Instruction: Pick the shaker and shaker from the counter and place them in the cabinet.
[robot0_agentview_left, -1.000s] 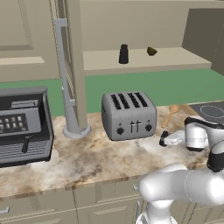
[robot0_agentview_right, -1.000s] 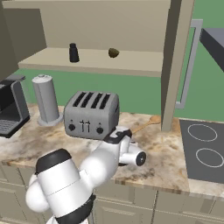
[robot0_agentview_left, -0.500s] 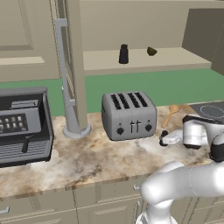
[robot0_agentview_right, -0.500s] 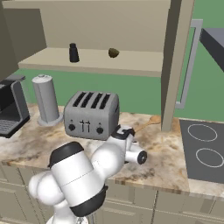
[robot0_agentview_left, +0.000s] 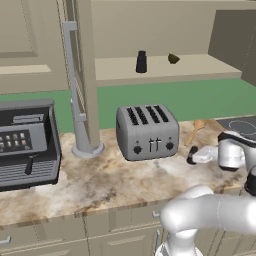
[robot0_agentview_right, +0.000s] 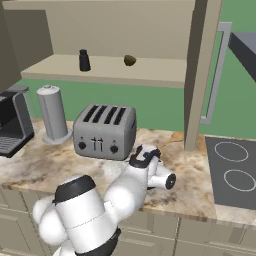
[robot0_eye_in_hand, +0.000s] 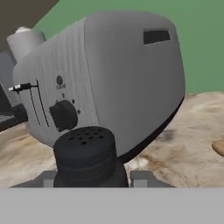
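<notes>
One black shaker (robot0_eye_in_hand: 86, 151) is held tilted off the counter just right of the toaster, with its perforated top facing the hand view. My gripper (robot0_eye_in_hand: 92, 179) is shut on it, one finger pressed to each side. In the left base view the gripper (robot0_agentview_left: 194, 156) reaches in sideways, low over the counter, and the shaker (robot0_agentview_left: 191, 155) shows as a small dark shape at its tip. The other shaker (robot0_agentview_left: 141, 62) (robot0_agentview_right: 84, 60) stands upright on the tan shelf of the open cabinet (robot0_agentview_left: 165, 71) (robot0_agentview_right: 150, 75).
A grey toaster (robot0_agentview_left: 147, 131) (robot0_agentview_right: 105, 131) (robot0_eye_in_hand: 109, 74) sits close to the gripper's left. A wooden spoon (robot0_agentview_left: 199, 127) (robot0_agentview_right: 172, 137) lies behind it. A brown lump (robot0_agentview_left: 173, 58) rests on the shelf. The cabinet door (robot0_agentview_right: 202, 70) stands open; a cooktop (robot0_agentview_right: 232, 170) lies to the right.
The jaws, already shut on the shaker, have carried it a little to the right, away from the toaster. The arm's elbow has swung lower and nearer the cameras; the hand stayed beside the toaster.
</notes>
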